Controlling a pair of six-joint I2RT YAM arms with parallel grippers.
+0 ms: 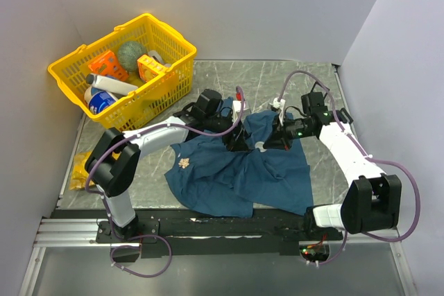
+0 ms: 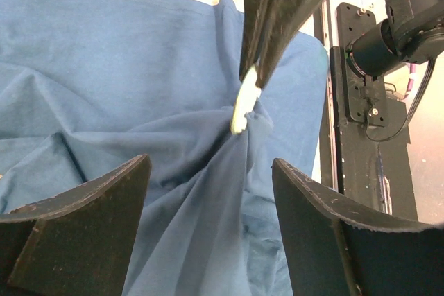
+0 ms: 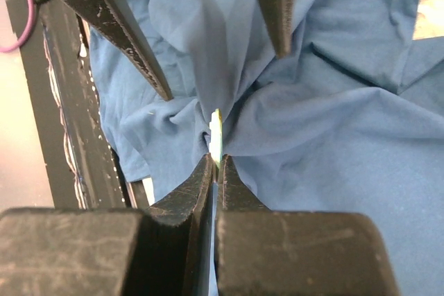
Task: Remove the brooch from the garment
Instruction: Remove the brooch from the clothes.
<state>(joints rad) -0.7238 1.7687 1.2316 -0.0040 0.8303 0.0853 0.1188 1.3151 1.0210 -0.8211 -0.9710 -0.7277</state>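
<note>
Top view first. One yellow basket (image 1: 156,95) sits in the far left corner of the table (image 1: 277,77), well away from the action. I count six things in it: an orange box, a greenish ball, an orange-and-white pack, a grey-white item behind it, a white bottle and a blue tub. One yellow packet (image 1: 78,169) lies at the table's left edge.

There's one garment (image 1: 229,178), dark blue and crumpled, spread mid-table in front of the two arms. One small gold leaf-shaped badge (image 1: 184,164) sits on its left part, and I can't tell if it's pinned or printed. The left gripper (image 1: 236,142) and right gripper (image 1: 267,145) meet over the cloth's upper middle, tips close together.

Left wrist cam: the left jaws are wide apart and gripping nothing, one finger on each side of a raised ridge of cloth. Just past them, the right fingers come down from the top. They're pinched on one small pale oval piece, the brooch (image 2: 243,102) as far as I can tell, with fabric puckered up to it. A black rail (image 2: 361,102) runs along the right.

Right wrist cam: the right jaws are clamped tight on the brooch's thin edge, right at the tips. Bunched cloth crowds all around it, and the left fingers flank the same fold above.
</note>
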